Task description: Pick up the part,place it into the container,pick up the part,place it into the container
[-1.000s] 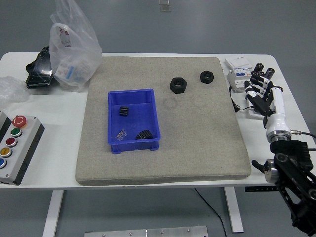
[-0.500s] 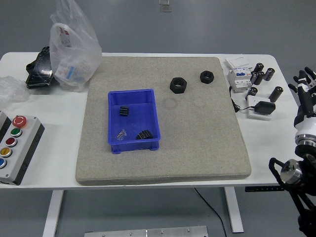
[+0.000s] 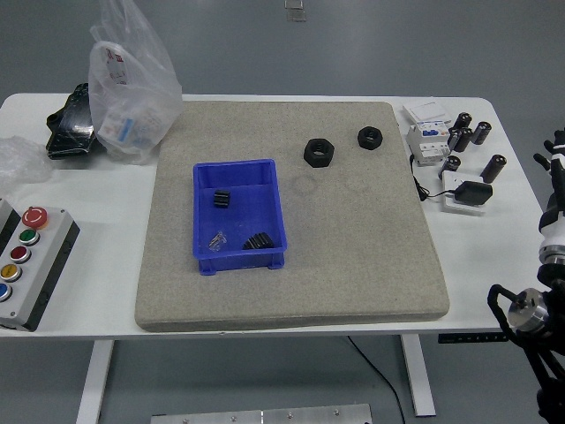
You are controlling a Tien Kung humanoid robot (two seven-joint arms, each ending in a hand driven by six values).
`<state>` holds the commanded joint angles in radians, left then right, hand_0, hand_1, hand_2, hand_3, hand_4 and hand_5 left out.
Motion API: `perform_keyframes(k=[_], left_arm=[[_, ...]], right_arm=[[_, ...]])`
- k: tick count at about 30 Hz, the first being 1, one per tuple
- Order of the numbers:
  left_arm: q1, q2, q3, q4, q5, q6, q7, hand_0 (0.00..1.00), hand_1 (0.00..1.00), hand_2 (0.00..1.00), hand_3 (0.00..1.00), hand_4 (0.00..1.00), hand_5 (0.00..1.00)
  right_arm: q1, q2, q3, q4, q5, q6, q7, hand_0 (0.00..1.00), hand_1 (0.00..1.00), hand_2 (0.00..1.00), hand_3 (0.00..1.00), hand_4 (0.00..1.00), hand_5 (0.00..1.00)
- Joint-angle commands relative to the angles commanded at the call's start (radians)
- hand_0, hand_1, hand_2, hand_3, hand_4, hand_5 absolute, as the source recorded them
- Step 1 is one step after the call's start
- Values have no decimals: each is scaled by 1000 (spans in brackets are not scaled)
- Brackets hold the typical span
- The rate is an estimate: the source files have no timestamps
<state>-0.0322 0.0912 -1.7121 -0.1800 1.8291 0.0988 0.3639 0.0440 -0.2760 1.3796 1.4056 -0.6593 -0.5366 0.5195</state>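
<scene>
A white rectangular table (image 3: 106,265) carries a wide grey felt mat (image 3: 353,256) over most of its middle. On the mat's left half sits a blue plastic bin (image 3: 269,199), already holding a few small dark pieces. Well to the right and farther back lie two black hexagonal nuts on the mat: the larger nut (image 3: 319,152) and, just right of it, the smaller nut (image 3: 369,137). At the right edge of the view only part of the robot's right hand (image 3: 555,168) shows, off the table's side and well apart from both nuts; whether its fingers are spread or curled cannot be told. It holds nothing visible.

By my reading, a pick-up is the step in hand. The next move calls for reaching left and far over the mat to a nut, then carrying it leftward to the bin.
</scene>
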Motion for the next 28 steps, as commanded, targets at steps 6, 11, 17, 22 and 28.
perform_keyframes(k=[6,11,17,22,28], left_arm=[[1,3,2,0,-2,-2,-4,813,751,742,852,792,538],[6,0,-5,0,0,3,-14,809,749,738,851,796,540],[5,-5,-10,0,0,4,-15,806,742,732,844,794,539],[-1,-4,-15,0,-12,6,-25,802,740,732,841,793,537],[6,-3,-42,0,9,12,-17,799,738,729,839,793,533]], right_arm=[[-4,3,5,0,4,-1,4,656,695,706,681,703,360],[-9,6,20,1,0,-5,4,660,694,704,680,700,396],[-8,10,27,3,-2,-7,4,662,691,705,678,701,400],[-9,13,35,3,-2,-9,2,661,691,703,678,702,403],[-6,19,43,4,-4,-12,3,668,690,704,678,701,404]])
